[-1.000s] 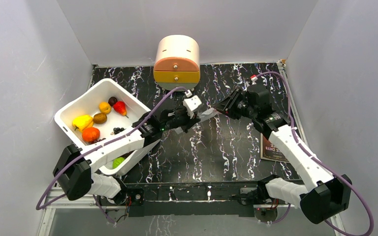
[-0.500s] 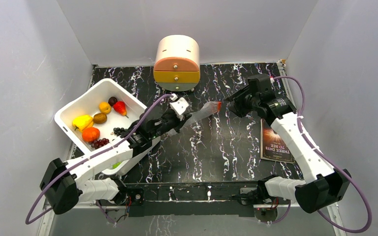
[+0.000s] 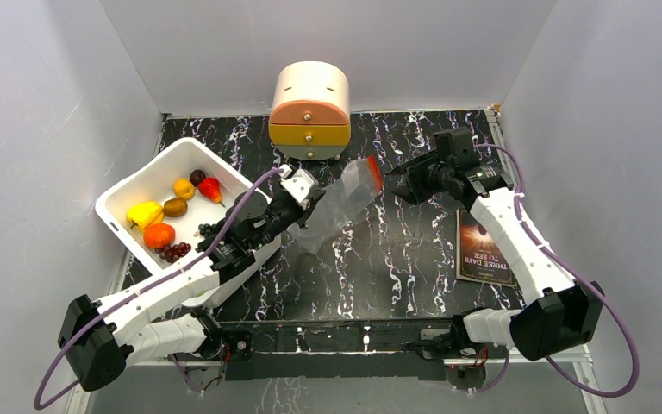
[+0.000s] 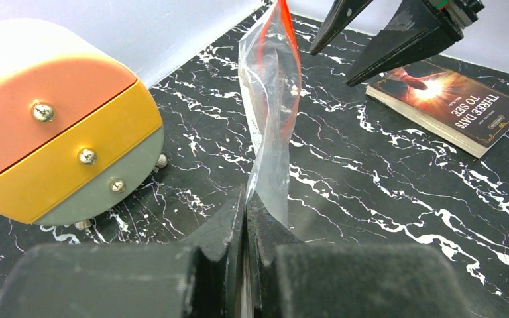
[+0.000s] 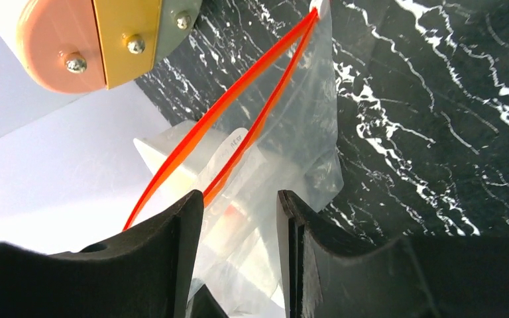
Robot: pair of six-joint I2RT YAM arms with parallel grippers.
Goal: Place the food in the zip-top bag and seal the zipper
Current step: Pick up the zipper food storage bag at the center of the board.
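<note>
**Clear bag held by the left gripper, mouth parted**

The clear, floppy plastic zip-top bag [image 3: 338, 207] stretches from the left gripper toward the right one, above the black white-veined marble tabletop [image 3: 396, 259]. Its closed bottom end is at the left gripper [image 3: 309, 207] and its mouth is near the right gripper [image 3: 394, 185]. The thin red-orange zipper [image 4: 291, 46] runs along the mouth. In the right wrist view its two strips bow apart, so the bag is unsealed.

The left gripper's jaws are pressed together on the bag's lower edge, and the film rises straight out from between its fingertips. The right gripper's jaws are spread. Neither zipper strip is between its fingers [image 5: 185, 218], which are just short of the bag's mouth.

The food [image 3: 175, 217], small toy fruits and vegetables in yellow, orange, red, brown and dark purple, lies in a white rectangular plastic tub [image 3: 227, 166] to the left of the left gripper.

A rounded chest [image 3: 310, 108] with peach, yellow and grey-green drawers stands beyond both grippers. A dark paperback book [image 3: 483, 246] lies flat near the right arm, on the near side of the right gripper.
</note>
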